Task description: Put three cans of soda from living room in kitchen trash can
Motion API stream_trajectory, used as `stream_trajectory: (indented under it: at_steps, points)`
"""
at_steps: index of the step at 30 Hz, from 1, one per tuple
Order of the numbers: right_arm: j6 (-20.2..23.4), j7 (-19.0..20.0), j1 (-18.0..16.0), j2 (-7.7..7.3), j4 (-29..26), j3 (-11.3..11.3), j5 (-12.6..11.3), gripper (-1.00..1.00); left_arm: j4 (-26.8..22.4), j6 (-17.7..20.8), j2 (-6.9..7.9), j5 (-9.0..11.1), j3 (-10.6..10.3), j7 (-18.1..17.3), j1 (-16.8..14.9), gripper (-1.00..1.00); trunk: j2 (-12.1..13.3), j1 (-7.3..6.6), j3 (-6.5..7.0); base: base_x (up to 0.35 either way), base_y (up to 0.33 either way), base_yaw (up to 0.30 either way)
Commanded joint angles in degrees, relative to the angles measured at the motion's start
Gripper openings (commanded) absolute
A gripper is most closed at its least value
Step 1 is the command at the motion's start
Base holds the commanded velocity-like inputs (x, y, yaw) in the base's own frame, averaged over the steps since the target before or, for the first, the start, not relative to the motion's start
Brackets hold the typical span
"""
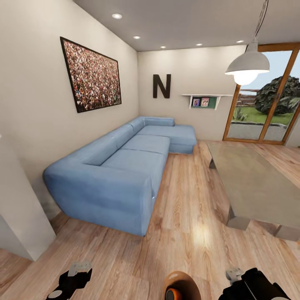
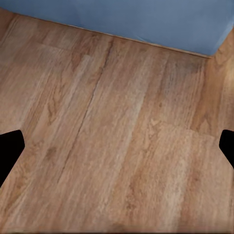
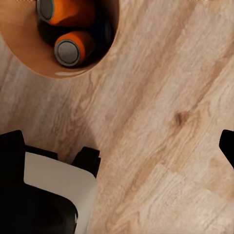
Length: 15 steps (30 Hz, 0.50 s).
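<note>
The trash can (image 1: pixel 186 278), a round brown bin, stands on the wood floor between my two arms at the head view's lower edge. An orange soda can (image 1: pixel 173 295) lies inside it. The right wrist view looks down into the trash can (image 3: pixel 29 61), where two orange cans (image 3: pixel 73 48) (image 3: pixel 68 10) with grey tops lie. A dark shape (image 3: pixel 103 31) lies beside them; I cannot tell whether it is the blue can. My left gripper (image 1: pixel 68 283) (image 2: pixel 117 151) hangs open over bare floor. My right gripper (image 1: pixel 250 285) (image 3: pixel 122 151) is open too, beside the bin, holding nothing.
A light blue corner sofa (image 1: pixel 125 166) runs along the left wall. A grey low table (image 1: pixel 254 183) stands at the right, with a wood-floor lane between them. A white wall corner (image 1: pixel 16 208) juts out at the near left. A pendant lamp (image 1: pixel 248 66) hangs above the table.
</note>
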Motion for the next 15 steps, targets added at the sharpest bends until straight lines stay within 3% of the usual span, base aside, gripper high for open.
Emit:
stream_trajectory:
  at_steps: [1, 8, 15]
  points:
    - [-0.3, 0.0, 0.1, 0.02, 0.1, -0.3, 0.0, 1.0, 0.2, -0.2, 0.13, 0.0, 0.0, 0.0, 0.2, 1.0, 0.4, -0.23, 0.19, 0.0, 0.0, 0.0]
    - [-1.9, 0.0, 2.5, 0.04, 0.4, -4.3, 0.0, 1.0, 0.8, -3.2, 0.56, 0.2, 0.0, 0.0, 3.2, 1.0, 3.2, -1.76, 1.44, 0.0, 0.0, 0.0]
    - [-5.5, -1.0, 5.7, -0.01, 0.4, -6.3, 0.0, 1.0, 0.9, -5.4, 0.63, 0.0, 0.0, 0.0, 5.5, 1.0, 6.0, -3.3, 2.58, 0.0, 0.0, 0.0]
